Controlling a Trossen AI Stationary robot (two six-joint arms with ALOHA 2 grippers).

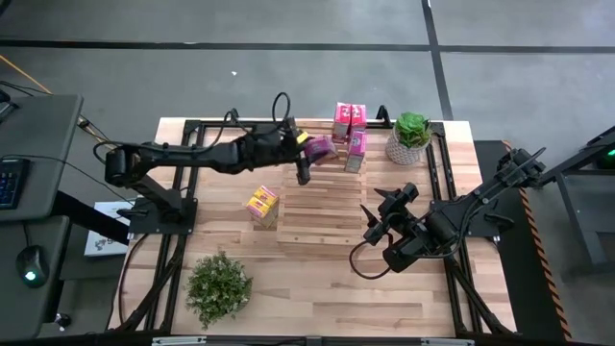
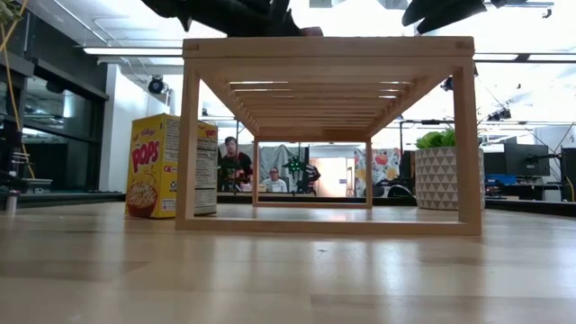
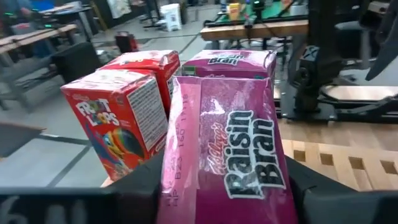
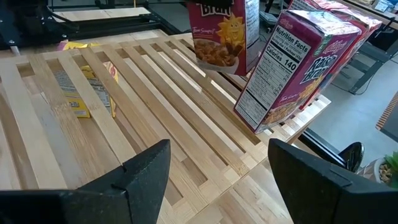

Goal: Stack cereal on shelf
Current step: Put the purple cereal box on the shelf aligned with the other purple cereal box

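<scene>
1. A plank-topped wooden table (image 1: 317, 288) stands on a grey workshop floor, and a pale slatted wooden shelf (image 1: 322, 207) sits at its centre.
2. The left gripper (image 1: 309, 154) holds a pink-magenta Raisin Bran cardboard box (image 3: 233, 146) between its fingers, above the shelf's far edge and just beside the cereal already standing there, probably to set it alongside.
3. That standing group (image 1: 350, 135) includes red Froot Loops boxes (image 3: 121, 115) and one further pink box.
4. A yellow Corn Pops box (image 2: 171, 166) rests on the table beside the shelf, not yet stacked.
5. The right gripper (image 4: 214, 180) waits with fingers wide apart and empty, over the shelf's near right side.
</scene>
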